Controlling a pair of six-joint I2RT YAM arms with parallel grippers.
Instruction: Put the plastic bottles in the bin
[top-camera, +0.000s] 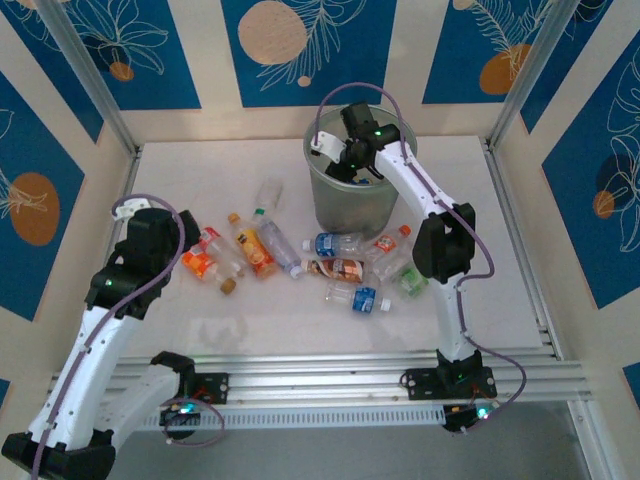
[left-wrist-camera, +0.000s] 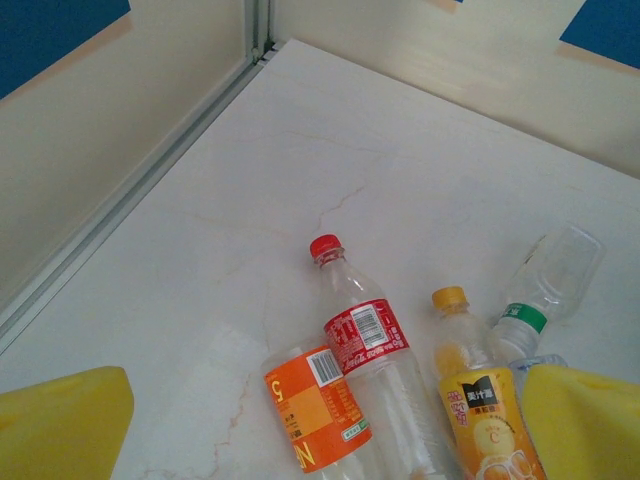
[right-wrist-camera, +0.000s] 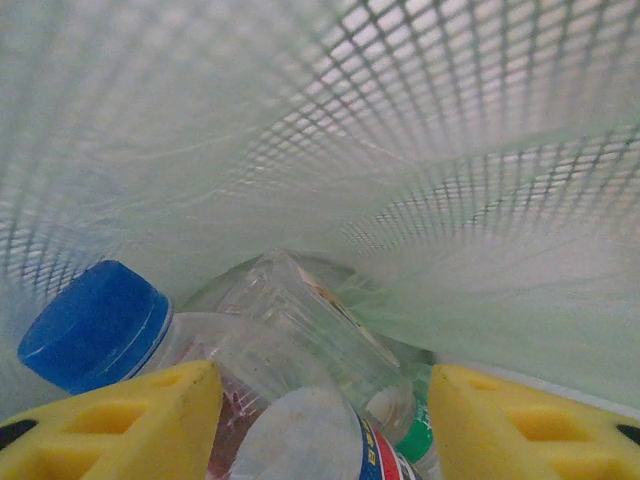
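Note:
The bin stands at the back centre of the table, and my right gripper reaches down into it. In the right wrist view its yellow fingers stand apart, open, over bottles lying inside: a blue-capped one, a clear crushed one and one with a blue-and-red label, which is clear of the right finger. My left gripper hangs open above a red-label bottle and an orange-label bottle. Several more bottles lie scattered in front of the bin.
A yellow-capped juice bottle and a green-capped clear bottle lie to the right of my left gripper. One clear bottle lies alone left of the bin. Metal rails run along the near table edge.

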